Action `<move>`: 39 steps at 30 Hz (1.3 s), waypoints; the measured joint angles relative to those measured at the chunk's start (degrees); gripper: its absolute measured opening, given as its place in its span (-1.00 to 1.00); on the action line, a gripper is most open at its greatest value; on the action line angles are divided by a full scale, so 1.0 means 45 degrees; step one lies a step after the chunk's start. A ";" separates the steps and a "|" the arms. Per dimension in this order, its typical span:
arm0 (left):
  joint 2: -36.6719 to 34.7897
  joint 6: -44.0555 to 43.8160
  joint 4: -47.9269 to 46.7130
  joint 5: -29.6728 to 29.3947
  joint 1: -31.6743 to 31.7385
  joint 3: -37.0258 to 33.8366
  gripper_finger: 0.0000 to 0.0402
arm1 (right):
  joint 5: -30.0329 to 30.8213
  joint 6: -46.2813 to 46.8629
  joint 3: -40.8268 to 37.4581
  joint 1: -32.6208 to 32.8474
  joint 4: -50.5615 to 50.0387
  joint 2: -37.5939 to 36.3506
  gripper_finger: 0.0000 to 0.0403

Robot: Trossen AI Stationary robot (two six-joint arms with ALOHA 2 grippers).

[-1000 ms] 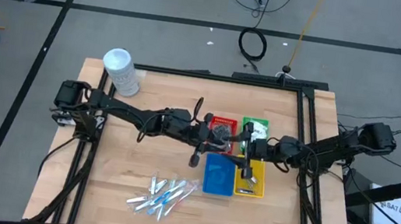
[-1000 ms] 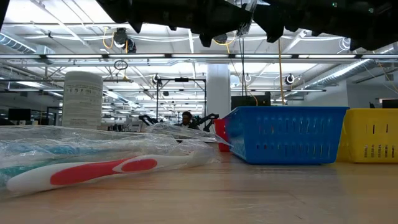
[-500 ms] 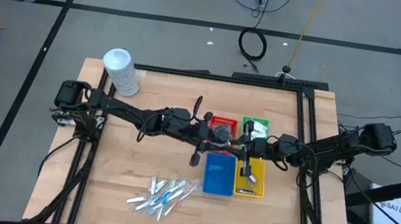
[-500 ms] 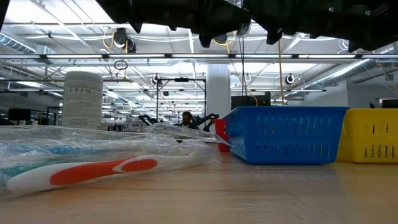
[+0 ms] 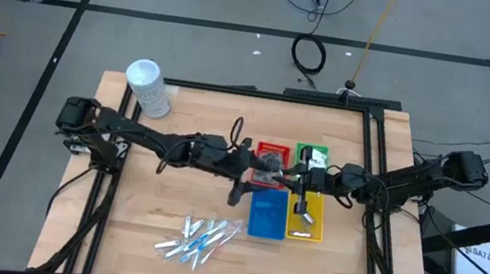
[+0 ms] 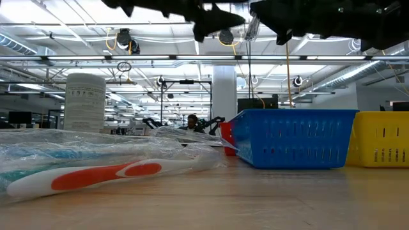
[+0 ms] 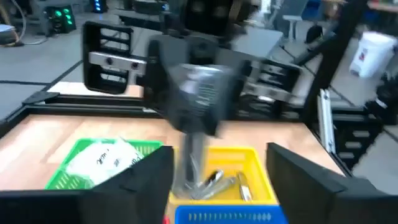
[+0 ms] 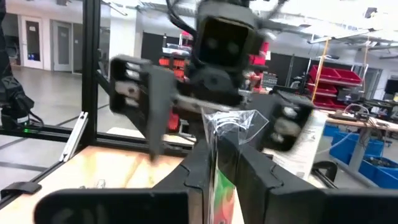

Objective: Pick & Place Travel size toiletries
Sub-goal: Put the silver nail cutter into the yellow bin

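A slim clear-wrapped stick hangs in the air above the trays, and my right gripper is shut on it. In the high view this gripper reaches in from the table's right, over the green and yellow trays. My left gripper faces it from the left. It is open, with its two fingers apart and clear of the stick. More wrapped sticks lie in a loose pile on the table near its front edge. My right gripper pinches the wrapped stick between its two fingers, close below the wrapper's crinkled upper end. The fingers come roughly level from the table's right and lie across the stick. The stick is lifted clear, about upright, with its longer part hanging below the fingers.
Red, green, blue and yellow trays form a square at mid-table. The green one holds a white packet and the yellow one small items. A tall white tub stands at the far left corner.
My left gripper has come off the stick and drawn back a little toward the table's left edge, rising slightly. The stick has stayed where it was, in my right gripper above the trays.
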 joint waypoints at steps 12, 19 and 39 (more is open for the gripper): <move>-0.4118 0.0168 -0.6950 -0.2756 -0.0164 0.0010 0.83 | -0.0049 0.1484 -0.0001 0.1503 -0.5693 -0.3760 -0.82; -0.4490 0.0079 -0.8170 -0.4269 -0.0437 -0.0011 0.84 | -0.0037 0.4005 -0.0006 0.4024 -0.9166 -0.5404 -0.82; -0.6128 0.0024 -0.3463 -0.4442 -0.0433 -0.4521 0.86 | 0.3629 0.8393 -0.1740 0.6858 -1.0978 -0.5314 -0.82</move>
